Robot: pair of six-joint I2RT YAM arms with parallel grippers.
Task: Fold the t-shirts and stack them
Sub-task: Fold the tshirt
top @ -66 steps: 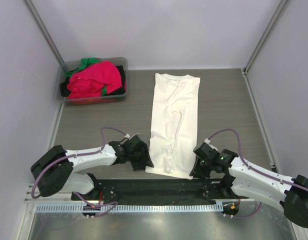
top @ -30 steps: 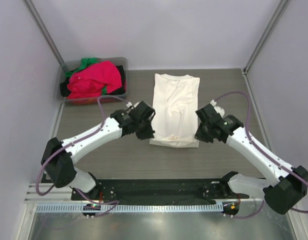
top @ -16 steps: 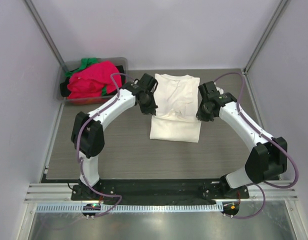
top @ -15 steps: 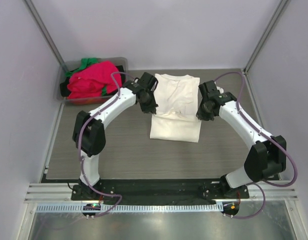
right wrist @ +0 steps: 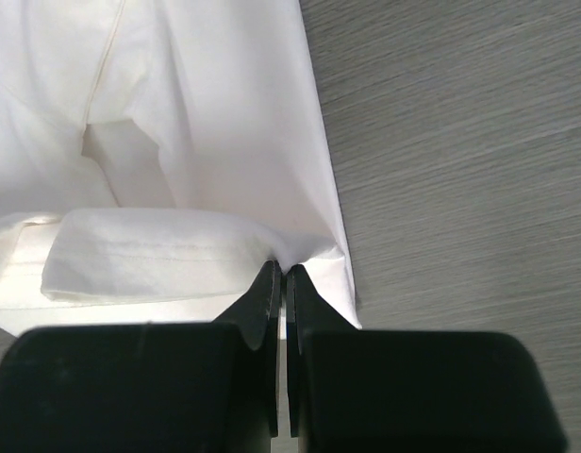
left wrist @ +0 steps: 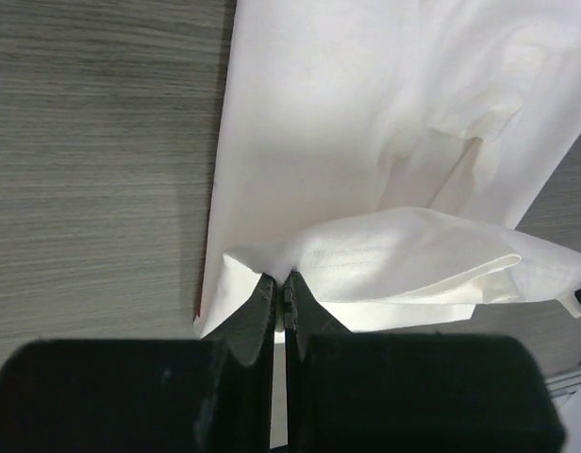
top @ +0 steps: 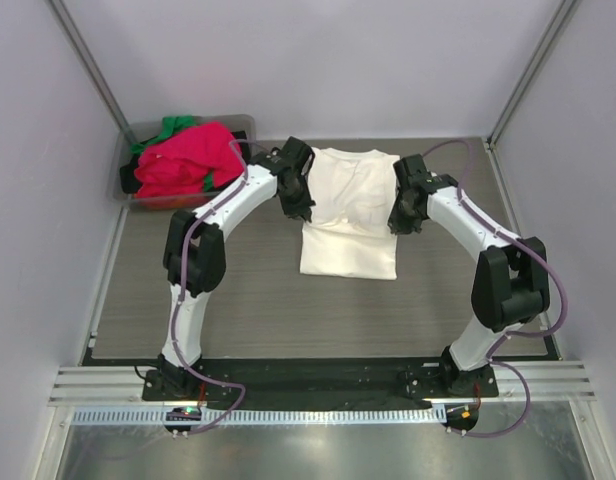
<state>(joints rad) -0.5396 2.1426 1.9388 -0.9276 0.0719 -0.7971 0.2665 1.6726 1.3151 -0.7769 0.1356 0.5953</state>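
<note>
Well apart to the outer side of the left fingers, the grey bin (top: 178, 203) held the pink-red t-shirt (top: 183, 160), heaped over a green t-shirt (top: 175, 124). The left gripper (left wrist: 279, 283) was closed, its tips pinching a hem corner of the cream-white t-shirt (top: 350, 200) at that shirt's left edge. The pinched layer stood raised and doubled over the flat cloth lying ahead of the fingertips. Between the two pairs of fingers the shirt lay on the table (top: 238, 300), partly folded, the raised hem sagging in soft rolls. The right gripper (right wrist: 279, 272) was likewise closed on the opposite hem corner, at the right edge. Judgement: the cloth is light and limp and unlikely to slip from a corner pinch. It will droop between the grips, so both corners should travel level. The long side edges ran straight ahead of each gripper. Bare table lay outside the right fingers and behind both grippers, giving room for travel.
</note>
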